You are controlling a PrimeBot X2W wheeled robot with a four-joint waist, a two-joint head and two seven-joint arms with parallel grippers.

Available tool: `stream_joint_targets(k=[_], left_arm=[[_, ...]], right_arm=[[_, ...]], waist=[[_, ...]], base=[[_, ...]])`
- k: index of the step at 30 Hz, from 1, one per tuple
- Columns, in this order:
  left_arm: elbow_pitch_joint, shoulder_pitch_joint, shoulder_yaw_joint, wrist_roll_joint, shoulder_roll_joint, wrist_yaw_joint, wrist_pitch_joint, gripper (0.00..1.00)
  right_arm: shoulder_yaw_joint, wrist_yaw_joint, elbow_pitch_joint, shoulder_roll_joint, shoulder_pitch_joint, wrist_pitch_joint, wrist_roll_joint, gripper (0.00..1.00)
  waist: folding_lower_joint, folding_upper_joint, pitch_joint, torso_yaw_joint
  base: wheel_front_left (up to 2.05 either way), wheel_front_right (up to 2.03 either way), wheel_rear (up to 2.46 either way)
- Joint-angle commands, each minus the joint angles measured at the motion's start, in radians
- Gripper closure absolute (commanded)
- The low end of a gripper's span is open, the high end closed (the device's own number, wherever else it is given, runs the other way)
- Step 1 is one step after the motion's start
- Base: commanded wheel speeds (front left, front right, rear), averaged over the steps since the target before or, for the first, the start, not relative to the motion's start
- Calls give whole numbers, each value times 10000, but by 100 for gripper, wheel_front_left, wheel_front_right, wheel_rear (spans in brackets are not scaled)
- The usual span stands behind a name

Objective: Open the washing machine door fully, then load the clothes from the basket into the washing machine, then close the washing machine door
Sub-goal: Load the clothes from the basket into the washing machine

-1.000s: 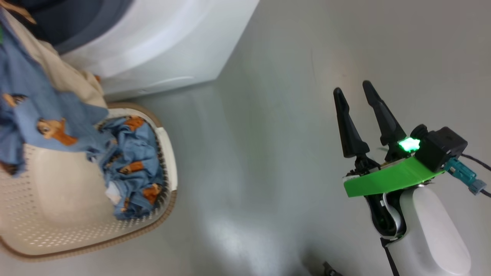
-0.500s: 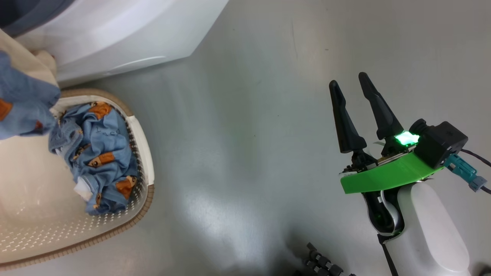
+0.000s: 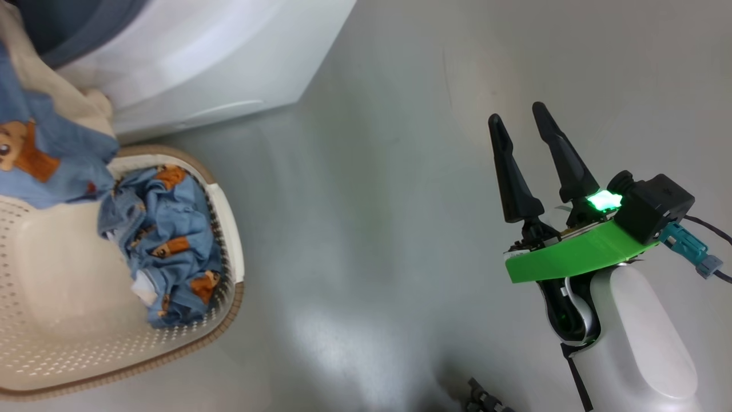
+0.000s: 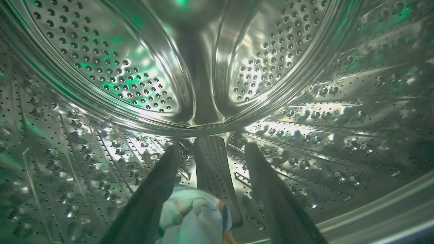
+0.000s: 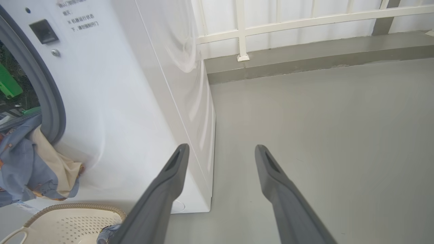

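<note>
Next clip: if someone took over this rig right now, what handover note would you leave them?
Left gripper: inside the drum, jaws apart, pale-blue cloth lying between them, apparently not pinched.
Right gripper: jaws open, holding nothing, over the floor beside the washing machine.
Clothes: one blue-and-cream garment drapes out of the opening over the gasket; a blue bundle lies in the basket.
Done: door open, loading begun.
Left: push the draped garment in, load the bundle, close the door.
</note>
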Motion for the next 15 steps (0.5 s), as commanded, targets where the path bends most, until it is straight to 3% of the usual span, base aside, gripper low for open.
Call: stream_joint_targets(k=[1, 15], left_arm=[[-412, 264, 201, 129, 358, -22, -61, 0], [-2185, 3006, 915, 305, 41, -113, -62, 0]], right_arm=[[166, 16, -146, 14, 134, -48, -13, 0], [120, 16, 211, 14, 247, -48, -272, 0]], waist=[[0, 0, -356, 175], [0, 0, -1756, 904]], base=[[0, 0, 0], [0, 0, 0]])
